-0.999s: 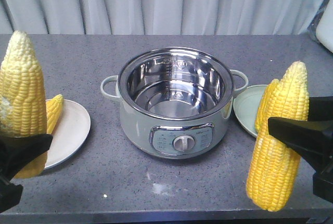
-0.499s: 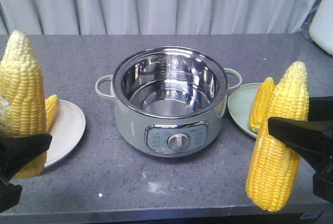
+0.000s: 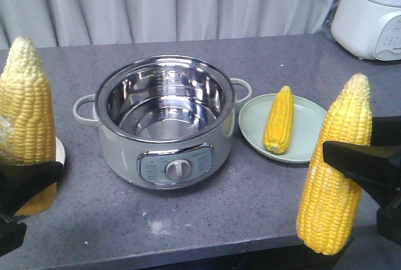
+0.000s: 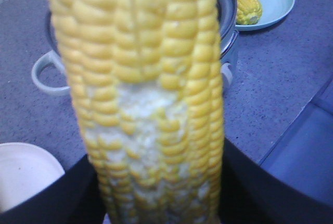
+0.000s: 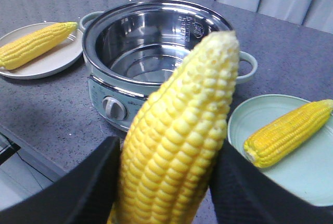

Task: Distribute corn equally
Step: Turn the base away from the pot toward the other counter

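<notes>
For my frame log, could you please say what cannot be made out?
Front view: left-held cob hides nearly all the white plate.
Left wrist view: that blurred cob blocks the electric pot's interior.
Right wrist view: right-held cob hides part of that pot.
Front view: edge crops the white appliance.

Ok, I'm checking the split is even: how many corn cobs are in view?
4. One cob in the left fingers, one in the right fingers, one on the green plate, one on the white plate. The pot looks empty.
</notes>
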{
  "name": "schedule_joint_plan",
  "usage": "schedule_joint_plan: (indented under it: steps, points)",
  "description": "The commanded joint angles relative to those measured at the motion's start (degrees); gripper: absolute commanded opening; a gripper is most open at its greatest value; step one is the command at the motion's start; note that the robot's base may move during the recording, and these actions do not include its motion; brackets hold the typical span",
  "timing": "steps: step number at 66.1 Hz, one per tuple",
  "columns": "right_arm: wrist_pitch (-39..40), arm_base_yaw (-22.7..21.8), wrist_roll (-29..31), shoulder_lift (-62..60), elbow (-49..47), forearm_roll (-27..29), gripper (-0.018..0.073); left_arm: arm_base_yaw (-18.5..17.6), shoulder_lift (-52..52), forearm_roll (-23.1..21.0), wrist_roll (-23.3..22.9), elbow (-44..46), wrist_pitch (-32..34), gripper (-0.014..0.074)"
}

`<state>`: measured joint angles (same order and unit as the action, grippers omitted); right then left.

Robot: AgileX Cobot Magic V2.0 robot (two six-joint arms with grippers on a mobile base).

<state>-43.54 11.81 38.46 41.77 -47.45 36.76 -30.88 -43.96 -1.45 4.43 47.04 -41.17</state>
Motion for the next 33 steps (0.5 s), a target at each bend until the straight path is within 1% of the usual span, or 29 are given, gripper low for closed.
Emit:
schedule_joint_plan:
  steps: [1,33]
  points:
    - [3.3,-0.2,0.4,-0.2,-1.5,2.0,0.0204,-0.1,0.3,-0.6,0.0,1.4,3.6,0.0303]
    - [3.3,-0.2,0.4,-0.2,-1.5,2.0,0.0204,-0.1,0.3,-0.6,0.0,1.4,3.6,0.0303]
